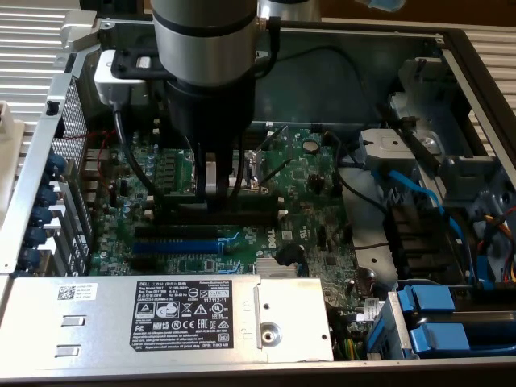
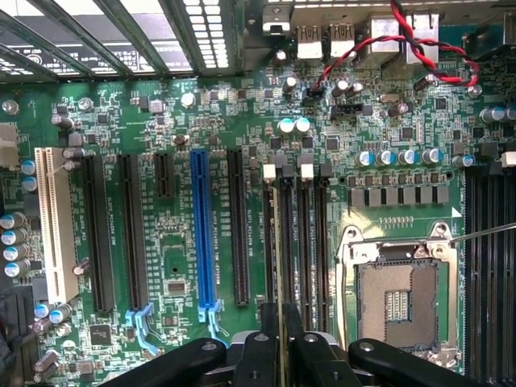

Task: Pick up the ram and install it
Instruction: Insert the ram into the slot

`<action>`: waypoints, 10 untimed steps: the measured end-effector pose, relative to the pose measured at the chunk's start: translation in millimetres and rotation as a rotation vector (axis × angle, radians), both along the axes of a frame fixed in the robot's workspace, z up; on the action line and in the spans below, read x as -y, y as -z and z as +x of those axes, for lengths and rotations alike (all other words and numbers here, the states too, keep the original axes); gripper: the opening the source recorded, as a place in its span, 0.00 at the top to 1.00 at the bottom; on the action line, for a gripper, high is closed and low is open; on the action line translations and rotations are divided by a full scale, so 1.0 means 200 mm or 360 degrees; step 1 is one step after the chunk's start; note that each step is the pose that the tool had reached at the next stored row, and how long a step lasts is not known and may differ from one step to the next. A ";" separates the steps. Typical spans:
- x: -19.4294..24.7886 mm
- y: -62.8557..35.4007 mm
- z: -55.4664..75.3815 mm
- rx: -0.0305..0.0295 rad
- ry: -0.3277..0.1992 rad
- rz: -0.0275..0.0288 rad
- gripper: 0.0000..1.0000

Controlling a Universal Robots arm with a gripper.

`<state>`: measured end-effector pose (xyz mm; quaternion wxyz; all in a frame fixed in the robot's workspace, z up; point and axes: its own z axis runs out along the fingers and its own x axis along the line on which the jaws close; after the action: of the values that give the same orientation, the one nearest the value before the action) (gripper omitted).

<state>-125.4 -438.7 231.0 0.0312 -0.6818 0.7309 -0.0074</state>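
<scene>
My gripper (image 2: 282,343) is shut on the ram (image 2: 280,258), which appears edge-on in the wrist view as a thin strip running out from between the fingers. The strip lies along one of the black memory slots (image 2: 310,242) with white end clips, beside the open processor socket (image 2: 399,294). Whether it is pressed into the slot I cannot tell. In the exterior view the gripper (image 1: 216,184) hangs straight down from the thick grey arm, low over the black memory slots (image 1: 258,216) in the middle of the green motherboard (image 1: 314,201).
A blue expansion slot (image 2: 201,234) and black slots lie beside the memory slots; the blue slot (image 1: 173,242) lies nearer the grey power supply box (image 1: 161,314). Blue-latched drive bays (image 1: 435,314) and cables crowd the exterior view's right. Case walls ring the board.
</scene>
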 end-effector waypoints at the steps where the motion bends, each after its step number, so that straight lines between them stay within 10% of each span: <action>1: 0.000 0.000 0.00 0.00000 0.0000 0.00001 0.85; 10: 0.000 0.000 0.00 -0.00001 -0.0006 -0.00029 0.85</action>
<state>-125.3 -438.7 231.0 0.0306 -0.6831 0.7297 -0.0079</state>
